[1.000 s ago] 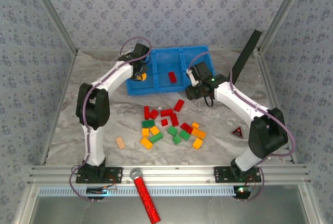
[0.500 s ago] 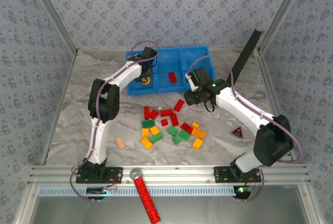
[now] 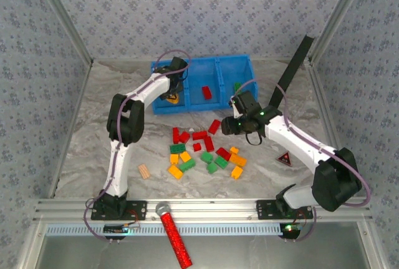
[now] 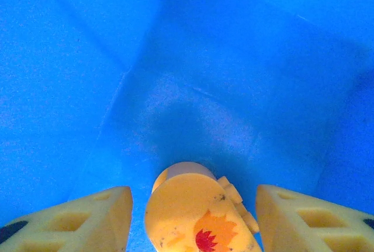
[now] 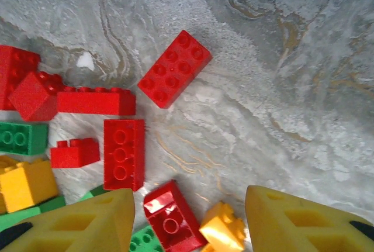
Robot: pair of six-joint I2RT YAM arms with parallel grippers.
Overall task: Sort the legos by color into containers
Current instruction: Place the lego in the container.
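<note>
The blue tray [image 3: 201,62] stands at the back with three compartments. My left gripper [image 3: 175,90] reaches into the left compartment; its jaws [image 4: 193,196] are open, with a gap on each side of the round yellow piece [image 4: 196,217] lying on the tray floor [image 4: 234,76]. A red brick [image 3: 206,92] lies in the middle compartment and a green one [image 3: 237,86] in the right. My right gripper [image 3: 229,124] hangs open over the loose pile of legos [image 3: 202,150]. Below its open fingers [image 5: 188,205] lie a red brick [image 5: 172,220] and a yellow one [image 5: 222,228].
A tan ridged block [image 3: 144,171] lies left of the pile. A red glittery stick [image 3: 175,239] rests on the front rail. A small black triangle [image 3: 284,159] sits at the right, and a black strip [image 3: 294,68] leans in the back right corner.
My left gripper has opened and let go of the round yellow piece in the left compartment. The right arm has drawn back from the tray toward the pile, leaving a green brick in the right compartment.
</note>
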